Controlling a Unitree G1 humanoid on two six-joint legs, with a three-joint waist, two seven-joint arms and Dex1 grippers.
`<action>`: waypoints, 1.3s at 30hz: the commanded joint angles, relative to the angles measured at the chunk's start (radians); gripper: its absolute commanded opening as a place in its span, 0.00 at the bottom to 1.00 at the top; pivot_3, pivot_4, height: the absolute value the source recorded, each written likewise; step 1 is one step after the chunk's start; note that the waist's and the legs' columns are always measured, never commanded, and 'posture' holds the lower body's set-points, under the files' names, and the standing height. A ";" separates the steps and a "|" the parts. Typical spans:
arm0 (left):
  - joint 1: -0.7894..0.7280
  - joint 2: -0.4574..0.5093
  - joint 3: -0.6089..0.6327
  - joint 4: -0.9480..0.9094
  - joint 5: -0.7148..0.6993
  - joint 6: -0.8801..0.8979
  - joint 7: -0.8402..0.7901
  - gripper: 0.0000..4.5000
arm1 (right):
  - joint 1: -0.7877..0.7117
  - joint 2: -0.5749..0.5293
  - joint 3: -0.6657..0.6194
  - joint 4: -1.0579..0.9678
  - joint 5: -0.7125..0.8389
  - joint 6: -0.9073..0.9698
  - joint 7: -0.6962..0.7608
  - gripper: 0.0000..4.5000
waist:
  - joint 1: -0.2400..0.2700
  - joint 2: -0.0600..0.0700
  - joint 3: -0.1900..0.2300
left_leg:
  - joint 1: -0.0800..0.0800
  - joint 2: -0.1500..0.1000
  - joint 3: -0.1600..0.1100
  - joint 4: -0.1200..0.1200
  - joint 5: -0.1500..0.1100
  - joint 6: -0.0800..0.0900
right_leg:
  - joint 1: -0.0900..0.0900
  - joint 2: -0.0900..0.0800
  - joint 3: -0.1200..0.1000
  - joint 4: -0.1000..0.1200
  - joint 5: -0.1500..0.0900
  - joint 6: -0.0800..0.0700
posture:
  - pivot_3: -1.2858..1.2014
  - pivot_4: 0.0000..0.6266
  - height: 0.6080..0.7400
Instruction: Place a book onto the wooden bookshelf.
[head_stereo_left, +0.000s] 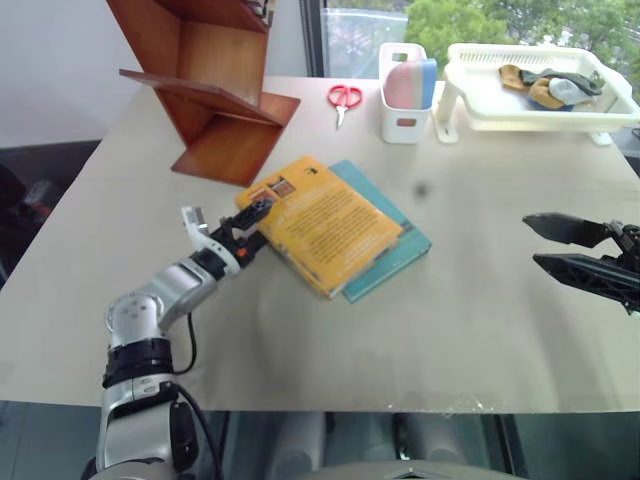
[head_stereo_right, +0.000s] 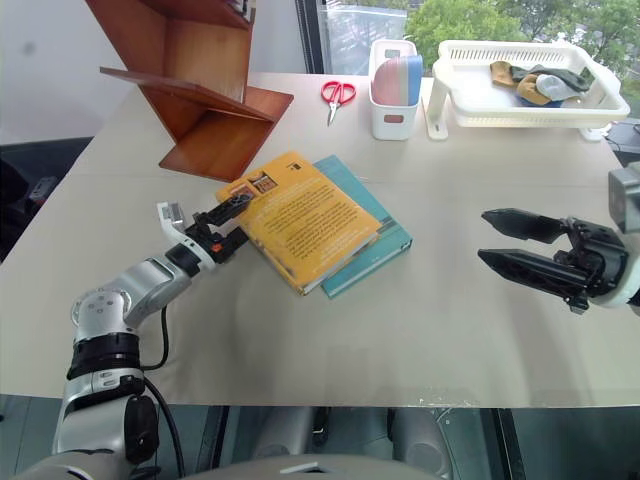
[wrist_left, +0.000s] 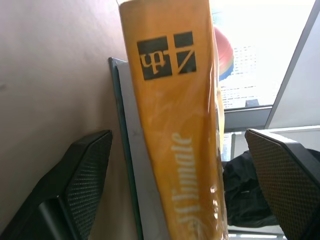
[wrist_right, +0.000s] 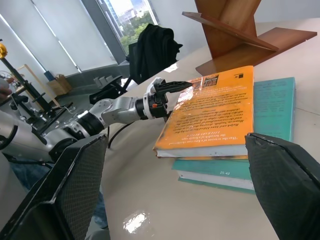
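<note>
The thick yellow-orange book (head_stereo_left: 320, 225) lies flat on top of a thinner teal book (head_stereo_left: 395, 255) in the middle of the table. My left gripper (head_stereo_left: 255, 222) is level at the yellow book's left corner and open. Its fingers (wrist_left: 82, 175) stand on either side of the spine (wrist_left: 175, 140), with gaps showing on both sides. The reddish-brown wooden bookshelf (head_stereo_left: 210, 90) with slanted boards stands at the far left, just beyond the books. My right gripper (head_stereo_right: 484, 236) hovers open over the table's right side, pointing toward the books with nothing between its fingers.
Red scissors (head_stereo_left: 345, 98) lie at the back centre. Beside them stands a white bin (head_stereo_left: 403, 95) holding pink and blue items. A white basket (head_stereo_left: 540, 90) with cloths sits at the back right. Bare tabletop runs between the books and my right gripper.
</note>
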 joint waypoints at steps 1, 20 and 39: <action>-0.014 -0.009 0.041 0.011 0.017 0.020 -0.022 0.76 | 0.011 -0.001 -0.029 -0.031 0.015 -0.019 -0.005 1.00 | 0.000 0.000 0.000 | 0.000 0.000 0.000 0.000 0.000 0.000 | 0.000 0.000 0.000 0.000 0.000 0.000 | 0.52 0.24 1.00; -0.221 -0.023 0.064 -0.404 -0.333 0.073 0.171 0.11 | -0.042 -0.005 0.008 0.006 0.023 -0.033 -0.004 1.00 | 0.009 -0.004 0.002 | -0.003 -0.001 -0.003 0.001 0.000 0.000 | 0.000 -0.002 -0.003 -0.001 0.000 0.001 | 0.52 0.24 1.00; -0.763 0.292 -0.407 -0.367 1.058 -0.890 -0.701 0.11 | -0.091 -0.011 -0.039 0.082 0.018 -0.060 0.005 1.00 | 0.009 -0.004 0.004 | -0.005 -0.002 0.003 -0.002 0.002 -0.003 | -0.001 0.002 -0.004 -0.008 0.000 0.001 | 0.52 0.24 1.00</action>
